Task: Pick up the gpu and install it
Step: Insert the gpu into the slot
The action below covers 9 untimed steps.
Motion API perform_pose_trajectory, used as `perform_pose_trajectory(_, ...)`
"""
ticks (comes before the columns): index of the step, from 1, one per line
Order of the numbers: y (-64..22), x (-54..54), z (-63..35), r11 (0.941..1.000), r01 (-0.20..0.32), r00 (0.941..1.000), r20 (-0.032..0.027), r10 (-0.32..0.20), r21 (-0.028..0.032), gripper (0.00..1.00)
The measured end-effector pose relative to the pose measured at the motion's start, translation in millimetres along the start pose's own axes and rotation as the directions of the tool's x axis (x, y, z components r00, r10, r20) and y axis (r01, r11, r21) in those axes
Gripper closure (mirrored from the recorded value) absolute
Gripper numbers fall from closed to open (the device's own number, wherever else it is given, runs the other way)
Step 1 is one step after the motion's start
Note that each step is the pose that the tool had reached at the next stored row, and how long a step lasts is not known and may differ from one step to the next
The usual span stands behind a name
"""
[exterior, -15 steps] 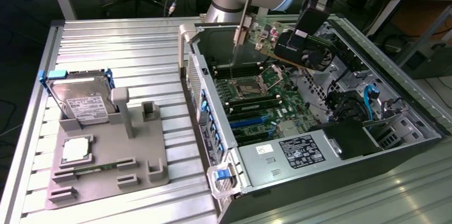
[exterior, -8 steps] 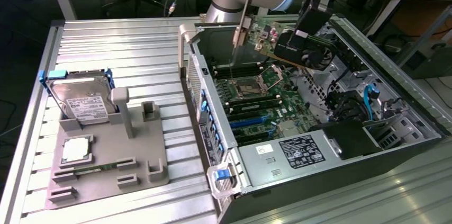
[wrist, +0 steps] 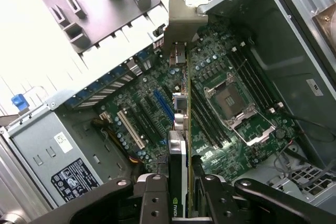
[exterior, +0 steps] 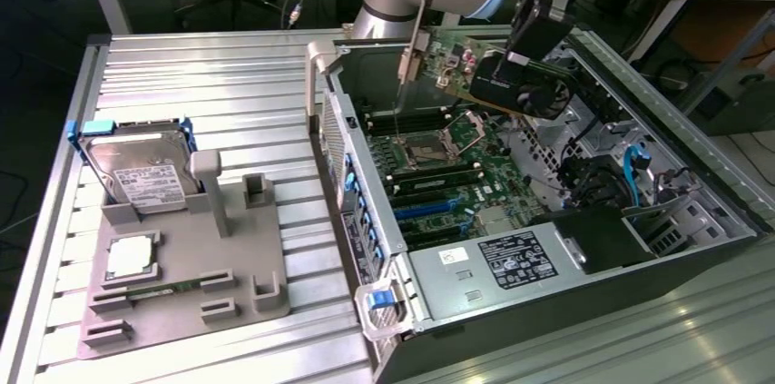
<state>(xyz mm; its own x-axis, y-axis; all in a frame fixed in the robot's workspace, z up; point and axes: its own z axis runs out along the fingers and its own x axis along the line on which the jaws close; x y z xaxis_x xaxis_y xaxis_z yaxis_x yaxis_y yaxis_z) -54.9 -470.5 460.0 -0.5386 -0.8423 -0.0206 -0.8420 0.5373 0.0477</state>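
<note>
As the jaws grip the gpu [exterior: 503, 84] narrowly by its upper edge, the card hangs tilted above the motherboard [exterior: 448, 180] inside the open computer case [exterior: 363, 221]. On the tabletop [exterior: 206, 75] at the exterior view's left, a hard drive [exterior: 140, 175] stands in a grey fixture [exterior: 181, 298].

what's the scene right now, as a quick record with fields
gripper: closed on the graphics card
graphics card: lifted, held over the open computer case, not yet in a slot
computer case: lying on its side, side panel off, motherboard exposed
hard drive: standing in the grey holder, toward the exterior view's left
table: ribbed metal, carrying the holder and the case
task status: card picked up, not installed
</note>
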Motion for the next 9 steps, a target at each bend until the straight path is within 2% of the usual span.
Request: perform_pose_trajectory(9, 0.0, 0.0, 0.0, 0.9983, 0.059, 0.9983, -0.0028, -0.059, -0.0013, 0.73)
